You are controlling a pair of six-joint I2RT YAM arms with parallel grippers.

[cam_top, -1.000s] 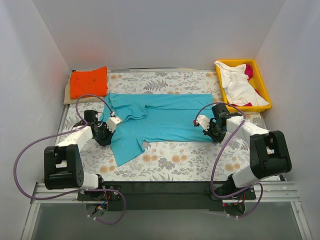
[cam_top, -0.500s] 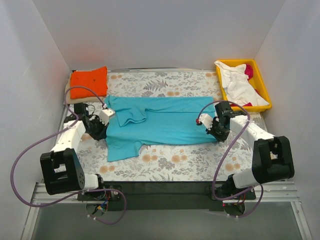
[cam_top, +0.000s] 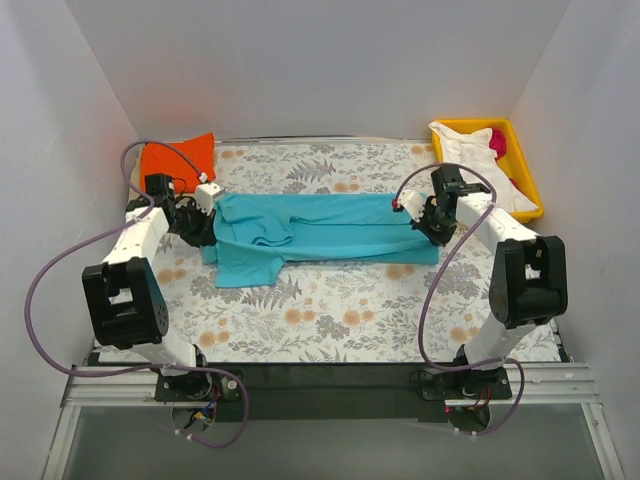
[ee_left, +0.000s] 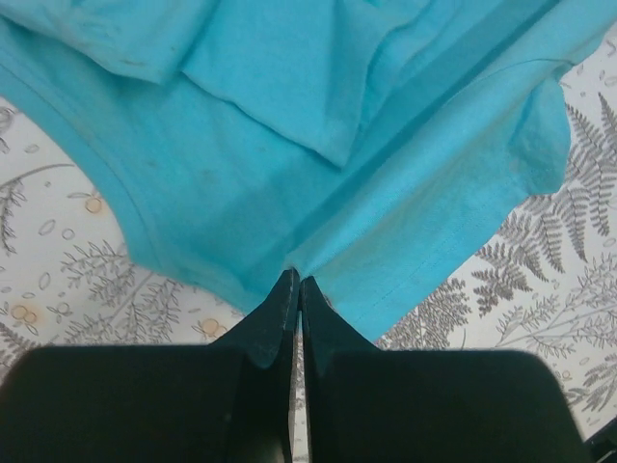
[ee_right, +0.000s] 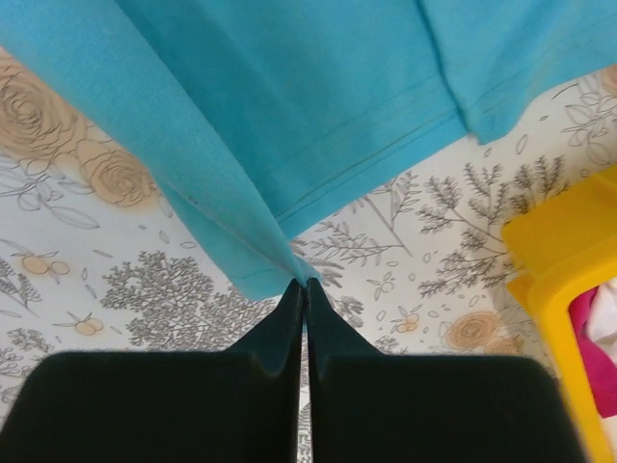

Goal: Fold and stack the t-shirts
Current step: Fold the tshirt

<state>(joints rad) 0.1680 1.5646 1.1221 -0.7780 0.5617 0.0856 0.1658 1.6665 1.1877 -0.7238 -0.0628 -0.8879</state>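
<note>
A teal-blue t-shirt (cam_top: 320, 238) lies stretched across the floral table cloth, its near part lifted and folded back over the rest. My left gripper (cam_top: 205, 222) is shut on the shirt's left edge (ee_left: 289, 260). My right gripper (cam_top: 425, 222) is shut on its right edge (ee_right: 280, 246). Both hold the cloth just above the table. An orange t-shirt (cam_top: 178, 162) lies folded at the back left. White (cam_top: 470, 160) and magenta (cam_top: 497, 143) shirts lie in the yellow tray.
The yellow plastic tray (cam_top: 525, 180) stands at the back right, its corner also in the right wrist view (ee_right: 569, 280). White walls close in the back and both sides. Purple cables loop off both arms.
Both grippers have moved toward the back of the table, carrying the teal shirt's near edge over the rest, so the shirt looks narrower front to back.
</note>
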